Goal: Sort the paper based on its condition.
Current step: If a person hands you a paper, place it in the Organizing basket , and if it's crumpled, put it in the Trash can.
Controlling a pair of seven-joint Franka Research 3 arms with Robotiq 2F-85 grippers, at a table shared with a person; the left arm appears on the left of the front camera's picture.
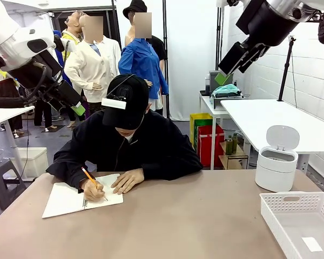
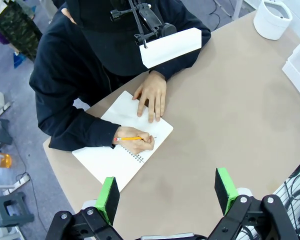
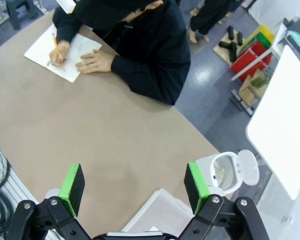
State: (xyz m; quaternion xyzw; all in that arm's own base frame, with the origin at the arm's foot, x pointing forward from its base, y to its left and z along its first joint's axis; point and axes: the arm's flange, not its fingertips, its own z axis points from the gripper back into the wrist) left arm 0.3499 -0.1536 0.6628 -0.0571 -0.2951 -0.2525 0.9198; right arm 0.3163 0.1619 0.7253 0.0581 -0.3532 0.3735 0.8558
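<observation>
Hovering above table (image 2: 230, 115), left end effector (image 2: 166, 187), right end effector (image 3: 133, 181) wide open, empty; notebook (image 2: 110, 160) below left.

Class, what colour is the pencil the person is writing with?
The pencil is orange; the left wrist view shows it best.

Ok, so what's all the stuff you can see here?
table: one, tan, under everything
notebook: one, white, open, in front of the person
pencil: one, orange, in the writing hand
bin: one, white, lid up, table's far right
tray: one, white, near right corner
label: one, white, inside the tray
person: one, black top and cap, far side
hands: two, one writing, one flat on the notebook
left jaws: open, green pads, above the table
right jaws: open, green pads, above the table
</observation>
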